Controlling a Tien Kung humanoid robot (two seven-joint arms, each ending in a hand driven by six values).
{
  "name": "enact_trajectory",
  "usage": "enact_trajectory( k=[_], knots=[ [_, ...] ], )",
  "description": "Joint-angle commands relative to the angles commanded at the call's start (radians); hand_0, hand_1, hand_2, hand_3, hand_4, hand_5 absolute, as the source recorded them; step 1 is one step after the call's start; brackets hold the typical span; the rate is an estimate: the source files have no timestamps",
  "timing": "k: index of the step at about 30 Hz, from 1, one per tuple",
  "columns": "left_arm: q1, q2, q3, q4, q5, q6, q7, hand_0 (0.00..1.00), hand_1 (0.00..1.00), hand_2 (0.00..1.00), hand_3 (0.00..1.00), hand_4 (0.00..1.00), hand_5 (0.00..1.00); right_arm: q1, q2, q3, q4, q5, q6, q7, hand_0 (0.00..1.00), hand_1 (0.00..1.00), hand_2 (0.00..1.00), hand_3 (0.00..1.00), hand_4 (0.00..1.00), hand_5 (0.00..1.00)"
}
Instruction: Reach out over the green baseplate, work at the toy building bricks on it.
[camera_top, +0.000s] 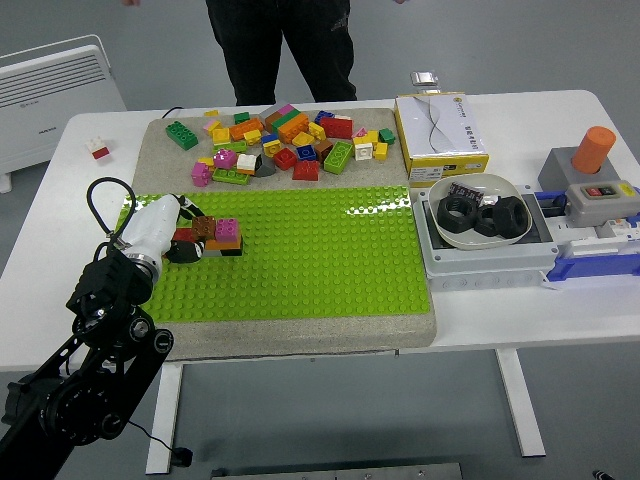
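Observation:
A green baseplate (300, 255) lies on a tan mat in the middle of the table. A small stack of bricks (218, 236), pink, brown, orange and black, stands on its left part. My left hand (180, 238), white with dark fingers, rests on the baseplate's left edge with its fingers curled against the left side of that stack. A pile of loose coloured bricks (285, 140) lies on the mat beyond the baseplate. My right arm is out of view.
A grey tray with a white bowl of black nuts (480, 215) stands right of the baseplate. A yellow box (440, 125) sits behind it. An orange cylinder (592, 150) and a control box are far right. A person (280, 45) stands at the far side.

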Motion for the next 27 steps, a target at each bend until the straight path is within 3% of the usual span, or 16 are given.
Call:
enact_trajectory(
  k=[1,12,13,18,19,27],
  knots=[
    [0.000,0.000,0.001,0.001,-0.001,0.000,0.000,0.856,0.804,0.673,0.346,0.593,0.002,0.000,0.000,0.000,0.000,0.000,0.000,0.000,0.673,0.642,0.719,0.715,0.727,0.987],
    [0.001,0.001,0.005,0.004,-0.006,0.002,-0.003,0.855,0.807,0.675,0.363,0.600,0.002,0.000,0.000,0.000,0.000,0.000,0.000,-0.001,0.673,0.643,0.718,0.714,0.727,0.988],
    [0.001,0.002,0.005,0.004,-0.008,0.002,-0.003,0.857,0.812,0.696,0.426,0.586,0.002,0.000,0.000,0.000,0.000,0.000,0.000,-0.001,0.674,0.643,0.718,0.715,0.727,0.988],
    [-0.002,0.012,0.013,0.003,-0.029,0.000,-0.010,0.857,0.812,0.696,0.426,0.586,0.002,0.001,-0.001,0.000,0.003,0.000,0.000,-0.003,0.674,0.643,0.718,0.715,0.727,0.988],
    [-0.002,0.013,0.014,0.003,-0.030,0.000,-0.010,0.858,0.814,0.712,0.478,0.372,0.002,0.002,-0.001,0.000,0.004,0.000,0.000,-0.004,0.674,0.642,0.717,0.712,0.727,0.990],
    [-0.003,0.012,0.017,0.007,-0.032,0.002,-0.013,0.860,0.815,0.731,0.498,0.366,0.002,0.003,0.000,0.000,0.006,0.000,0.000,-0.007,0.674,0.641,0.717,0.711,0.726,0.989]
  ],
)
